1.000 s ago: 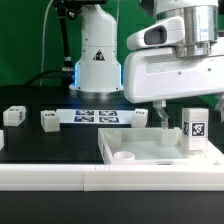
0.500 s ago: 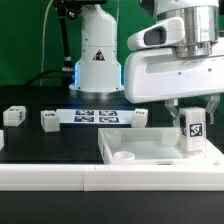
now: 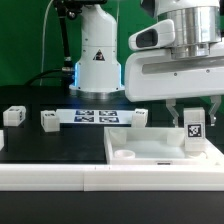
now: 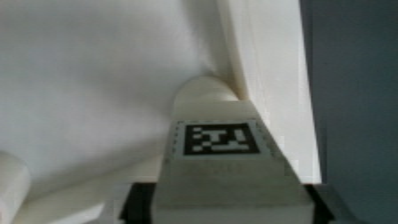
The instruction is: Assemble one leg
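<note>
Leg (image 3: pixel 194 132): short white square post, roughly upright, near the desk's front edge toward the corner on the exterior view's right.
Gripper (image 3: pixel 194 118): comes down from above, jaws closed on the leg, one finger against each side.
Footing: the leg's lower end is at the white panel (image 3: pixel 150 150), close to the panel's corner; whether it touches cannot be told.
Exterior view only: the black desk (image 3: pixel 30 140), the marker board (image 3: pixel 97 116) lying farther back, two small white blocks (image 3: pixel 12 115) toward the desk's edge on the exterior view's left, well apart from the leg, and the arm's white base (image 3: pixel 98 60) at the back edge.
Wrist view only: the dark fingers (image 4: pixel 143 203) pressed to the leg's two sides, the leg's tagged face seen from above, and the panel's raised rim running close beside the leg.
Markings: one black-and-white square tag on the leg's face; two rows of similar tags on the marker board; patterns only, too small to read further.
</note>
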Controlling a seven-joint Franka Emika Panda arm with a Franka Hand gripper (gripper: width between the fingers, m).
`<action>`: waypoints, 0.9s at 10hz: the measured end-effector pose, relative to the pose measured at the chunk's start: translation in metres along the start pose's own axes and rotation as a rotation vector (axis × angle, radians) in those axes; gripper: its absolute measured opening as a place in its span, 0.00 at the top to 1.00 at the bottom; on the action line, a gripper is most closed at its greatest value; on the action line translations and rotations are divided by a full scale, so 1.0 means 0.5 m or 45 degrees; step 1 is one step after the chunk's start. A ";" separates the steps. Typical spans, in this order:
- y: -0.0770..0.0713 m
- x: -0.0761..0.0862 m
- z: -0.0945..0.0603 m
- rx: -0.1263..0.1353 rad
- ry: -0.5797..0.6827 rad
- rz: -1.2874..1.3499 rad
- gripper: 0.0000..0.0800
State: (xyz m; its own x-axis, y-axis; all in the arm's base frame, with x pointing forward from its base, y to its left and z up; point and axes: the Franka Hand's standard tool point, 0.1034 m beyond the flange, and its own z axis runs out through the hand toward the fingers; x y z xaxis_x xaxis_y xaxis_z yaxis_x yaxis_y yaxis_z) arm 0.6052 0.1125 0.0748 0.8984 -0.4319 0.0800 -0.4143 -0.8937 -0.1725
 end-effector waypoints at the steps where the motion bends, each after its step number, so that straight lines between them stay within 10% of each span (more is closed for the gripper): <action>1: 0.000 0.000 0.000 -0.002 0.001 0.136 0.64; 9: -0.004 0.005 0.003 0.032 0.016 0.954 0.64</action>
State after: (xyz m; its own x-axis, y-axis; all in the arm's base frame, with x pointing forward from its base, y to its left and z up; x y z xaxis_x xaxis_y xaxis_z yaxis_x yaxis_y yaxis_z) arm 0.6083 0.1134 0.0737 0.3749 -0.9253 -0.0563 -0.9110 -0.3565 -0.2075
